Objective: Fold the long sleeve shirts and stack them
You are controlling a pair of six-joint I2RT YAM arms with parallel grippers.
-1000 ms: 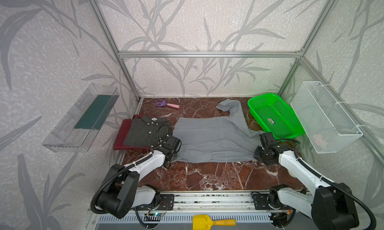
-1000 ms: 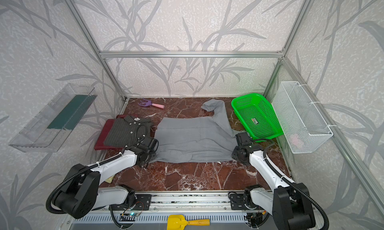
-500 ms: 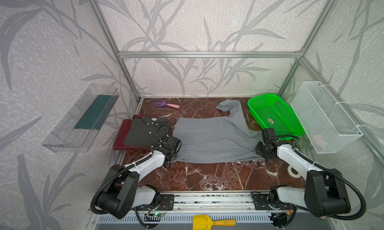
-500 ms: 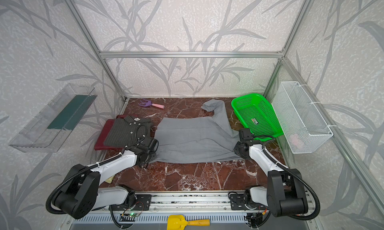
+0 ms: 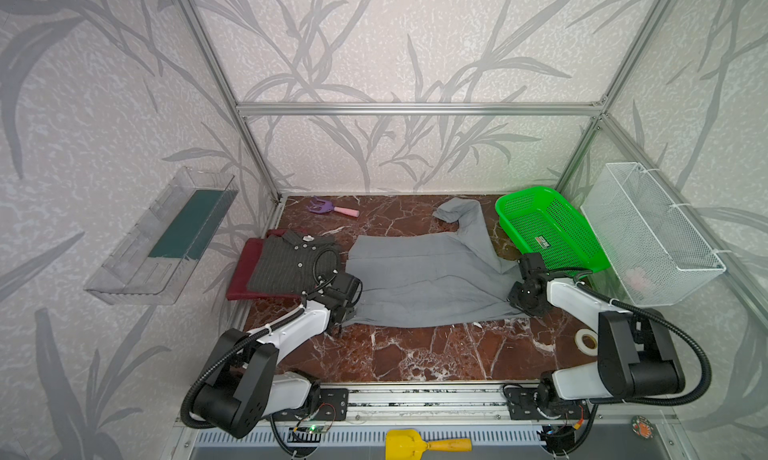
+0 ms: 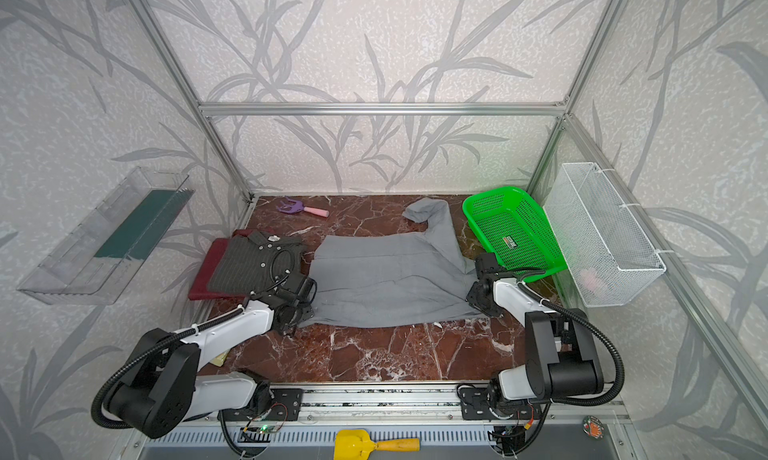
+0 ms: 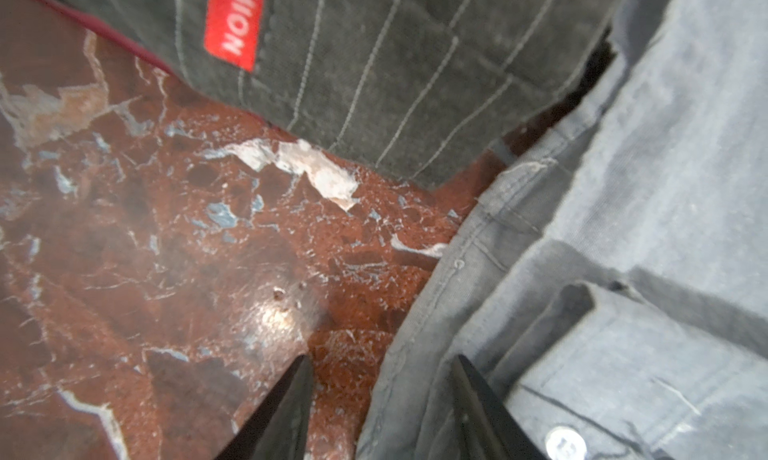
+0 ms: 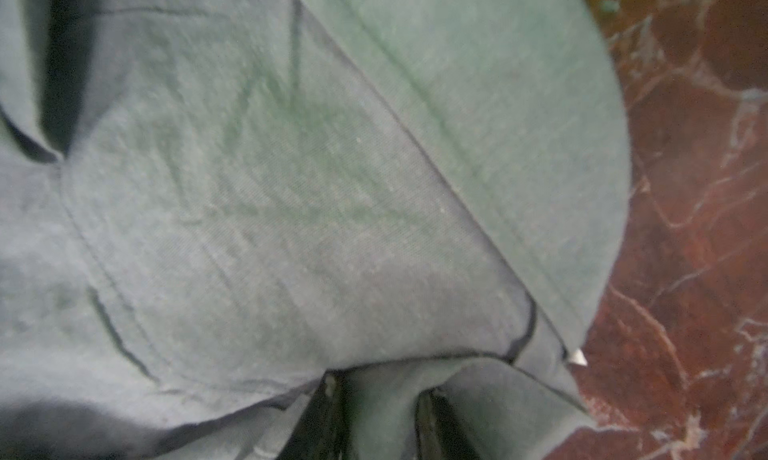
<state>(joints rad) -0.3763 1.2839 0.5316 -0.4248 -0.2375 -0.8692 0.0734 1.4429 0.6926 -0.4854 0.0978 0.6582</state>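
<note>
The light grey shirt (image 5: 424, 279) (image 6: 386, 283) lies spread flat mid-table, one sleeve trailing toward the back right. At the left, the folded dark grey pinstriped shirt (image 5: 291, 262) (image 6: 253, 262) rests on the folded maroon shirt (image 5: 243, 271). My left gripper (image 5: 345, 316) (image 7: 382, 375) is open at the grey shirt's front left corner. The hem (image 7: 419, 312) runs between its fingers, one over marble and one over cloth. My right gripper (image 5: 517, 306) (image 8: 378, 395) is at the shirt's front right edge, shut on a pinched fold of grey fabric (image 8: 291, 188).
A green mesh basket (image 5: 548, 229) stands at the back right, right behind the right wrist. A white wire basket (image 5: 656, 237) hangs on the right wall and a clear shelf (image 5: 166, 237) on the left wall. A purple-pink toy rake (image 5: 332, 207) lies at the back, a tape roll (image 5: 587, 340) at front right.
The right jaws have narrowed onto the grey shirt's edge, and that arm's elbow has swung in toward the table. The left arm and the shirts have not moved.
</note>
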